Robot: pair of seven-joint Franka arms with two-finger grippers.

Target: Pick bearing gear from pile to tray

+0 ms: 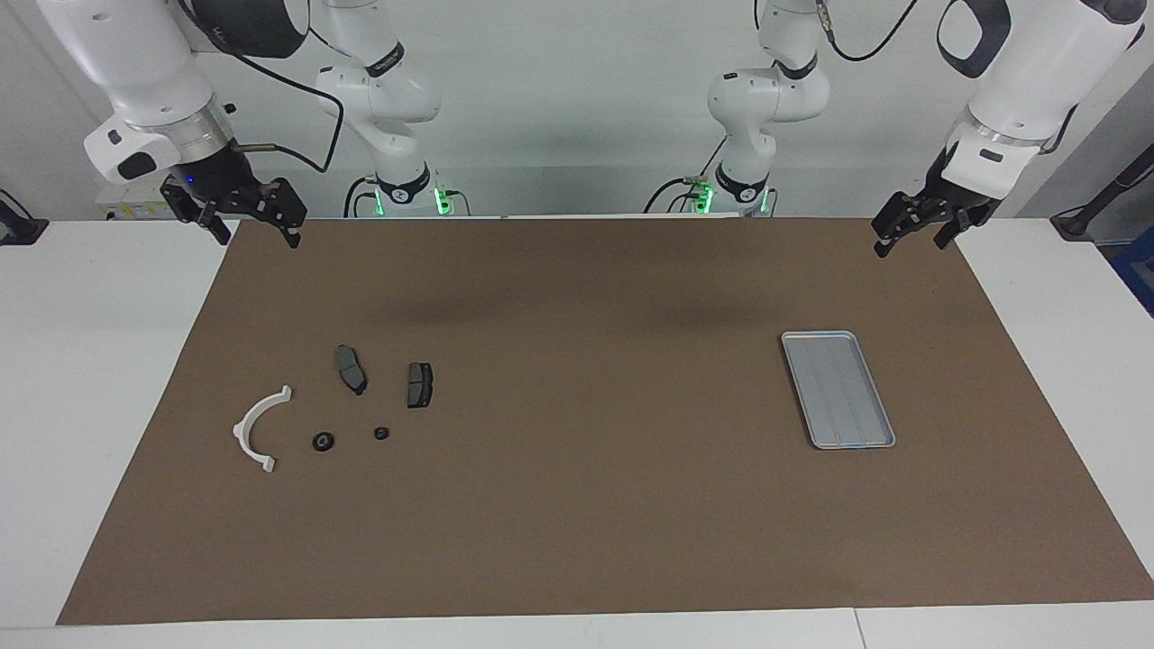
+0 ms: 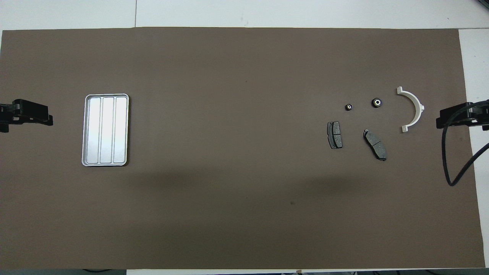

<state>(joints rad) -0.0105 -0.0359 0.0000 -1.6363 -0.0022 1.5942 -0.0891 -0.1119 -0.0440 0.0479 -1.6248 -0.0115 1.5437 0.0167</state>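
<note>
The right gripper (image 1: 251,219) hangs in the air over the mat's (image 1: 577,505) edge at its own end of the table, fingers spread and holding nothing; the left gripper (image 1: 918,230) hangs the same way over the mat's edge at the left arm's end, also spread and empty. Both arms wait. In the overhead view only the grippers' black tips show at the frame's edges, right gripper (image 2: 456,117) and left gripper (image 2: 32,115); the facing view shows more of the arms. The pile lies toward the right arm's end: a white bracket (image 1: 260,428), its arc opening away from the right arm's end; two round black gears, the larger gear (image 1: 323,441) beside the bracket, the smaller gear (image 1: 381,434) just past it toward the table's middle, both flat with no long axis. Two brake pads (image 1: 351,369) (image 1: 419,385) lie nearer the robots, long axes running roughly toward them. The tray (image 1: 838,389), well apart toward the left arm's end, is empty, its long axis running roughly toward the robots; the overhead view shows three ribbed lanes in its floor.
</note>
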